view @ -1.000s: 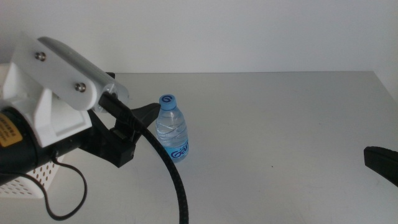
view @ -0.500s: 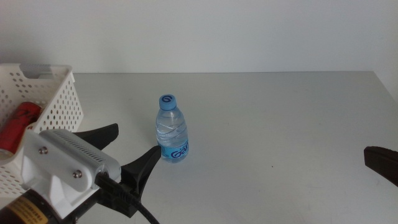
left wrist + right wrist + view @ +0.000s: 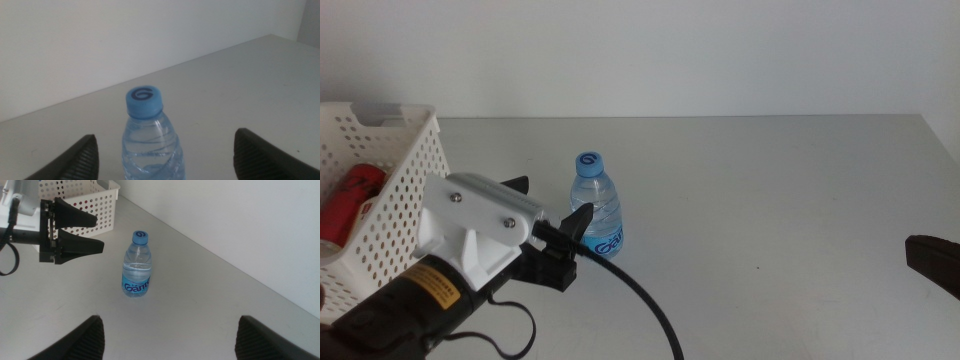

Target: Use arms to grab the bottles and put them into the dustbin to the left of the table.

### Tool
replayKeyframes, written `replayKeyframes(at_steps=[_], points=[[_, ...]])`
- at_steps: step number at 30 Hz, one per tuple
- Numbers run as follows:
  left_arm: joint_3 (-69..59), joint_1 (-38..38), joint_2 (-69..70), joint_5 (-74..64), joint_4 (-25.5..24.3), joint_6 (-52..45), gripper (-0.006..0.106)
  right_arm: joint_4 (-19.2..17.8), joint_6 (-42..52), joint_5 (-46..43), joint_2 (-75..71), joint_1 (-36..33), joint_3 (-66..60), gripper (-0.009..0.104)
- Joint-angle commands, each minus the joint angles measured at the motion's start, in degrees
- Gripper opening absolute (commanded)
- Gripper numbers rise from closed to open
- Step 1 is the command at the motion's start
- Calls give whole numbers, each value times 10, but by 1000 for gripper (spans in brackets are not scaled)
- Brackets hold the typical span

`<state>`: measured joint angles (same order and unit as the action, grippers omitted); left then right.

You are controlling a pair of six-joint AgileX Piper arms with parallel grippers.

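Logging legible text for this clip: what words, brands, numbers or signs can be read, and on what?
"G": a swirl-like mark on the blue cap of the water bottle.
Blue label on the water bottle: dark blue script starting with "G"; the rest is too blurred to read.
Yellow sticker on the left arm: dark print, too small to read.
Red can in the white basket: no readable text.

light: bright, even | shadows: faint | left wrist view: perhaps slightly soft
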<state>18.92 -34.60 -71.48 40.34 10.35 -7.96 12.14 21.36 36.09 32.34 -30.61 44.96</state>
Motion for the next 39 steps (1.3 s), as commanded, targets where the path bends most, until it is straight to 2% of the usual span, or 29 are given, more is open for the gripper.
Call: replayKeyframes(at_steps=[1,4,8,12,19,29,39], points=[[34,28,-11,47,-51,42,91,0,8,-39,3,3,14,67],[57,73,-40,48,-130,103,91,0,8,-39,3,3,14,67],[103,125,-82,49,-266,182,91,0,8,-39,3,3,14,67],[145,154,-128,51,-343,245,91,0,8,-39,3,3,14,67],[189,153,-227,117,-347,245,91,0,8,-39,3,3,14,67],[194,153,-360,261,-326,241,91,0,8,-39,3,3,14,67],[194,153,-395,281,-325,243,90,0,8,-39,3,3,14,67]])
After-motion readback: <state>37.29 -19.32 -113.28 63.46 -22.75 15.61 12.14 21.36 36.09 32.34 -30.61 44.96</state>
